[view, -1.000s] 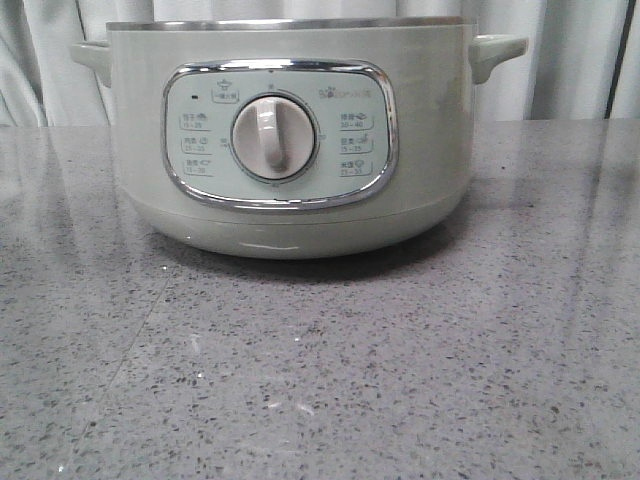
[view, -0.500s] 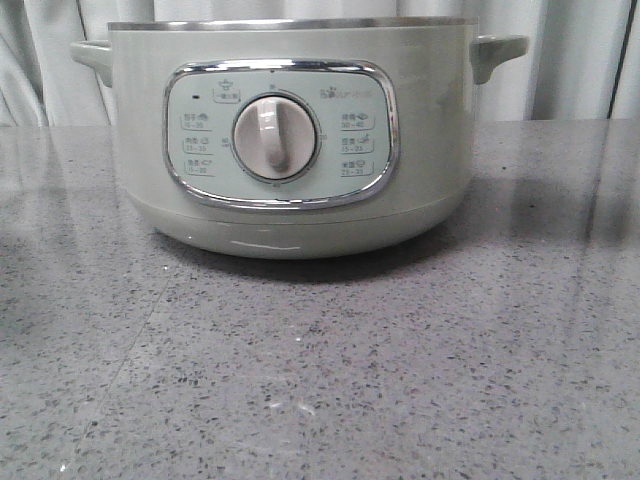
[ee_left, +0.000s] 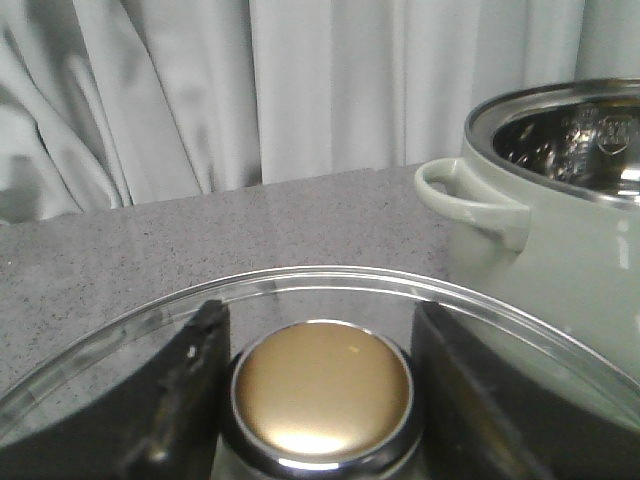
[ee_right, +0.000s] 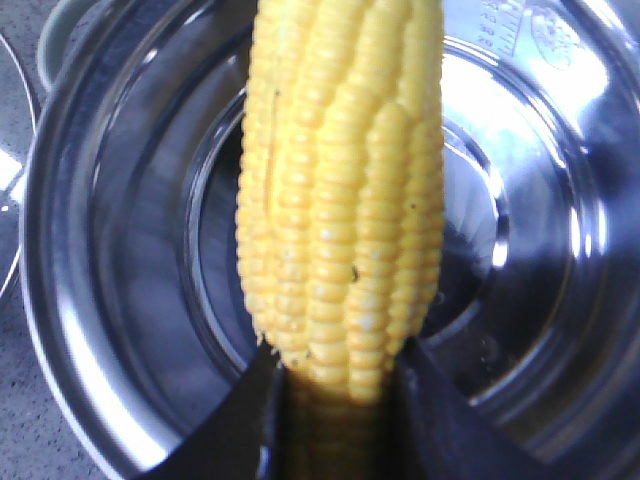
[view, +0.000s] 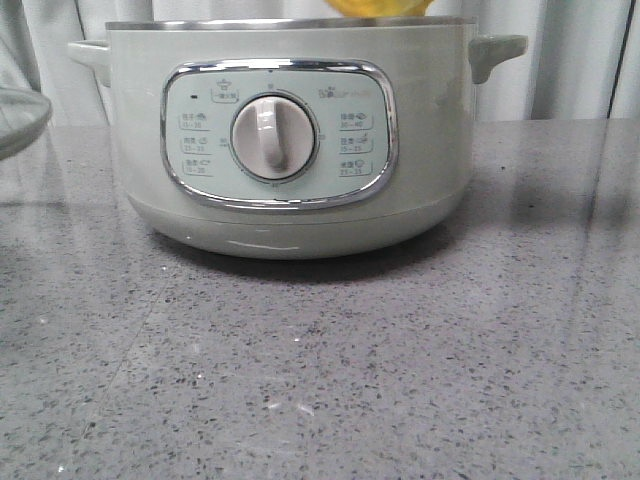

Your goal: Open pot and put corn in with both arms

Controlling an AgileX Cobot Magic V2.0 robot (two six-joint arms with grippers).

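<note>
The pale green pot (view: 290, 130) stands open in the middle of the table, its steel rim bare. My left gripper (ee_left: 320, 335) is shut on the gold knob (ee_left: 325, 390) of the glass lid (ee_left: 300, 277) and holds it to the left of the pot (ee_left: 560, 250). The lid's edge shows at the far left of the front view (view: 15, 115). My right gripper (ee_right: 340, 360) is shut on the yellow corn (ee_right: 340, 190) and holds it over the pot's steel inside (ee_right: 130, 250). A bit of the corn shows above the rim (view: 385, 8).
The pot sits on a grey speckled table (view: 320, 370). Pale curtains (ee_left: 250, 90) hang behind it. The pot's side handle (ee_left: 465, 200) is close to the held lid.
The corn has come into view above the pot's rim. The glass lid's edge has appeared at the left edge of the front view. The pot has not moved.
</note>
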